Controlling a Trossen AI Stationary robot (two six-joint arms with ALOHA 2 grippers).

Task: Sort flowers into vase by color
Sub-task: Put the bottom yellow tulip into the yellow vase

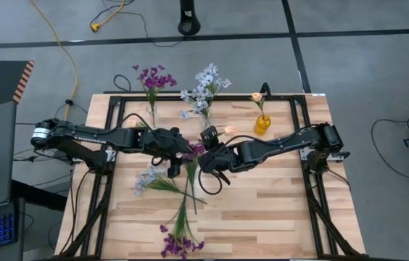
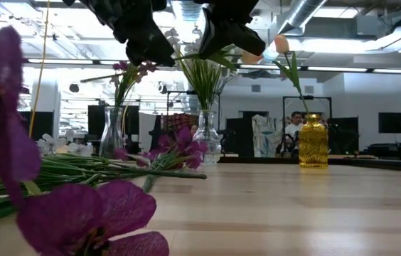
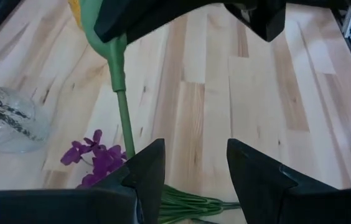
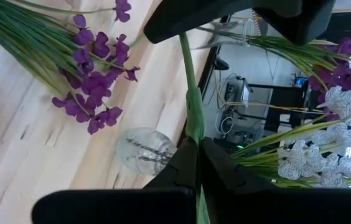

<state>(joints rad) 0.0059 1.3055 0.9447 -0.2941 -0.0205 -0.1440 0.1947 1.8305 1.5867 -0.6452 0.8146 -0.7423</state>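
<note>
The pale wooden-plank tabletop (image 1: pixel 277 203) is carrying three vases along its far edge. From left to right, a clear glass vase (image 1: pixel 151 114) is holding deep purple flower sprigs (image 1: pixel 153 77), a second clear glass vase (image 1: pixel 206 114) is holding pale blue-white flower sprigs (image 1: pixel 205 85), and a small amber glass vase (image 1: pixel 262 124) is holding one peach-cream bud (image 1: pixel 257 96).

Loose sprigs are lying on the near left part of the tabletop: a pale blue-white sprig (image 1: pixel 147 178), a bundle of long green stems (image 1: pixel 187 196), and a purple cluster (image 1: pixel 178 242) at the near edge.

The left pincer (image 1: pixel 178 154) is hovering above the middle of the tabletop with its two dark fingers (image 3: pixel 143 171) standing apart and gripping nothing. In the left wrist view, a purple sprig (image 3: pixel 94 158) is lying on the wood below them.

The right pincer (image 1: pixel 206 159) is sitting just beside the left pincer, raised above the tabletop. Its fingers (image 4: pixel 225 168) are pressing closed on a long green stem (image 4: pixel 192 106), which is running straight out between them. In the high view, a peach-cream bud (image 1: pixel 228 130) is showing just beyond this pincer; whether it belongs to the gripped stem cannot be told.
</note>
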